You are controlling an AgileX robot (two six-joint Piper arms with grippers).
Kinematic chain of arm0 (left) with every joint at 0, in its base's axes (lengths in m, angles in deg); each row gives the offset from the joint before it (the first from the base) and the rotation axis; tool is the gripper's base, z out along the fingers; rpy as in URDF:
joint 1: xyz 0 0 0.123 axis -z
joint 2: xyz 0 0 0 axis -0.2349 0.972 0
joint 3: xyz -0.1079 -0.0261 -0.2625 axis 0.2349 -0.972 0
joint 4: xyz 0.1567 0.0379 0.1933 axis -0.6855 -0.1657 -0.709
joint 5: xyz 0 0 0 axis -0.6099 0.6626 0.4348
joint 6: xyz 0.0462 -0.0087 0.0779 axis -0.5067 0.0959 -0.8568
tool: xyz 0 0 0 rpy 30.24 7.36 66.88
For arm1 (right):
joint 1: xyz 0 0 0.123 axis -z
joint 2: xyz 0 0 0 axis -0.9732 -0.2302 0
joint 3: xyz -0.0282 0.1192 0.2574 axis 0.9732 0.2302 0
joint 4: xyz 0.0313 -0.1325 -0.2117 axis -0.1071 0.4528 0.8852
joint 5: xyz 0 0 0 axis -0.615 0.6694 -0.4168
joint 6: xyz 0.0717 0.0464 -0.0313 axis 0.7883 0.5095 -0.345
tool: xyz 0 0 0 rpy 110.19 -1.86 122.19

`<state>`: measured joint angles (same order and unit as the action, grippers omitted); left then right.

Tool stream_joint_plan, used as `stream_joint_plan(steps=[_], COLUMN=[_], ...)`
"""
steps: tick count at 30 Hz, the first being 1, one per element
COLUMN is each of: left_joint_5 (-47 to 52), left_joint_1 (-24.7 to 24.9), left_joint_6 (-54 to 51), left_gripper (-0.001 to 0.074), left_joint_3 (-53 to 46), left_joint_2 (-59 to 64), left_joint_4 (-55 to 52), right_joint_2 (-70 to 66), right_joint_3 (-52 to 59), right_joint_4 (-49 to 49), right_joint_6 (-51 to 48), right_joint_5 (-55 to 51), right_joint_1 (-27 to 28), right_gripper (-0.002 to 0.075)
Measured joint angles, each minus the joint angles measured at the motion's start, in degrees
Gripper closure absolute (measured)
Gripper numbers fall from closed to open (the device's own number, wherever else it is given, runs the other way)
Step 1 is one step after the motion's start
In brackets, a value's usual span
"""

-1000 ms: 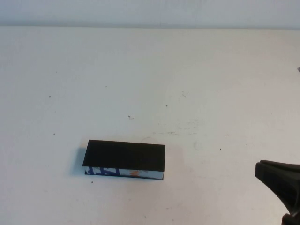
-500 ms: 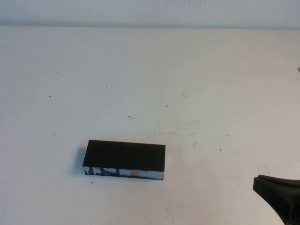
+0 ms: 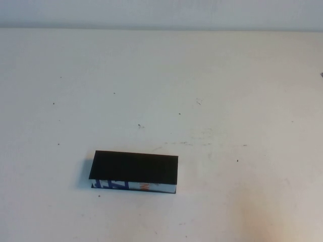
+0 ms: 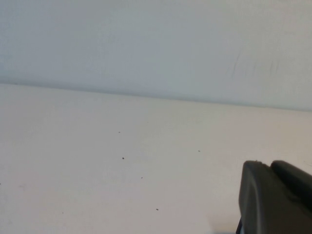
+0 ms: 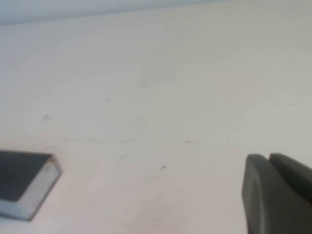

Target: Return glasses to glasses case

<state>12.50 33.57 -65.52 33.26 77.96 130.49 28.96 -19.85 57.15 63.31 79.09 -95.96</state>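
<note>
The glasses case (image 3: 133,171) lies shut on the white table (image 3: 212,91), its flat black lid facing up and its long side running parallel to the near edge, with the blue, white and orange printed front edge facing that near edge. It sits left of the table's middle and closer to the near edge than to the far one, with open tabletop on every side; one corner of it (image 5: 24,185) also shows from the right wrist camera. The glasses cannot be seen anywhere, so where they are cannot be told. The tabletop carries small dark specks and faint scuff marks (image 3: 192,142) to the right of the case. The right gripper (image 5: 278,195) hangs above bare table off the case's right end, apart from it; its claw is clenched. The left gripper (image 4: 273,197) hovers over bare table facing the far edge, its claw equally clenched.
</note>
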Motion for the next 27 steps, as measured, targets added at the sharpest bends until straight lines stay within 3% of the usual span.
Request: stream_joint_plan(steps=[4, 9, 18, 27], left_joint_5=[-0.1, -0.1, -0.37, -0.49], left_joint_1=[0.0, 0.0, 0.0, 0.0], left_joint_6=[0.0, 0.0, 0.0, 0.0], left_gripper=[0.0736, 0.0736, 0.0736, 0.0736], left_joint_3=[0.0, 0.0, 0.0, 0.0], left_joint_2=[0.0, 0.0, 0.0, 0.0], left_joint_4=[0.0, 0.08, 0.08, 0.08], right_joint_2=[10.38, 22.98, 28.21, 28.21], right_joint_3=[6.55, 10.73, 10.87, 10.87], right_joint_4=[0.0, 0.08, 0.86, 0.57], right_joint_6=[0.0, 0.0, 0.0, 0.0], right_joint_5=[0.26, -2.58, -17.9, -18.15], right_joint_1=[10.8, 17.73, 18.51, 18.51], right_gripper=[0.0737, 0.0737, 0.0737, 0.0737])
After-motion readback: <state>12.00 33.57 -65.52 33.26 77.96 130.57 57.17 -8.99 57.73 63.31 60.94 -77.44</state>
